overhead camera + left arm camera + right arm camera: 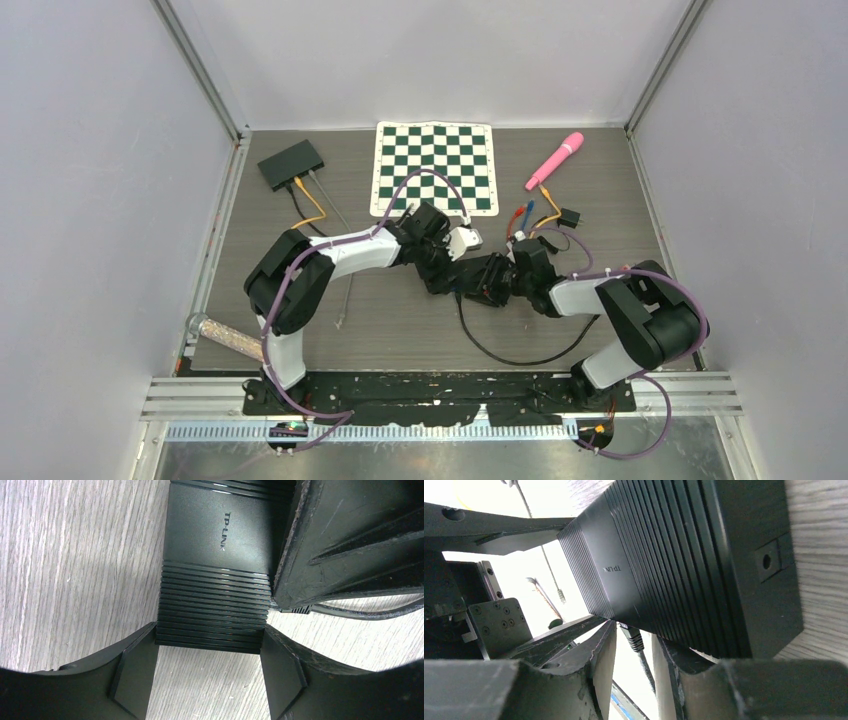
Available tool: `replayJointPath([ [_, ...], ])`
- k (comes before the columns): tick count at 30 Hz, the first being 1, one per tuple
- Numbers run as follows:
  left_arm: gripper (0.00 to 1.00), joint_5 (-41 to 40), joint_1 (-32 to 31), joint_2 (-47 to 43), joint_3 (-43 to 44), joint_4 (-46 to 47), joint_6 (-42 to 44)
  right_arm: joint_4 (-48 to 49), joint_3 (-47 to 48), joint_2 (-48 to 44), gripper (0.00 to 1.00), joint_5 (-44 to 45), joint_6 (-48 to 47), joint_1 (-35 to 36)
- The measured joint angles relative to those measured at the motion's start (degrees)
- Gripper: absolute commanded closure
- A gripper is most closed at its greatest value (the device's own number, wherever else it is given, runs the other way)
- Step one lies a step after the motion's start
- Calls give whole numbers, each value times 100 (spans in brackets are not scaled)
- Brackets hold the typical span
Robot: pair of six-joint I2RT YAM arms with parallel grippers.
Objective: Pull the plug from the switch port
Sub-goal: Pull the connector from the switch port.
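Two grippers on station; plug [295, 609] not yet out.
Left gripper [209, 639] clamps the switch [215, 580] by its sides, mid-table [400, 330]. Right gripper [633, 645] stands part-open astride the plug, which is still seated in its port. Squeeze and pull remain.

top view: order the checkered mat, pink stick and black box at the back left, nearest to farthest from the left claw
1. checkered mat, centre back, just beyond the left claw
2. pink stick, back right
3. black box, back left corner
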Motion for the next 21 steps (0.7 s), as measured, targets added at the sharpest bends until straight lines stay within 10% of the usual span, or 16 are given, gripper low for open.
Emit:
replayJointPath([
  [21, 50, -11, 13, 2, 20, -48, -4, -595, 323, 0, 60, 2, -308, 24],
])
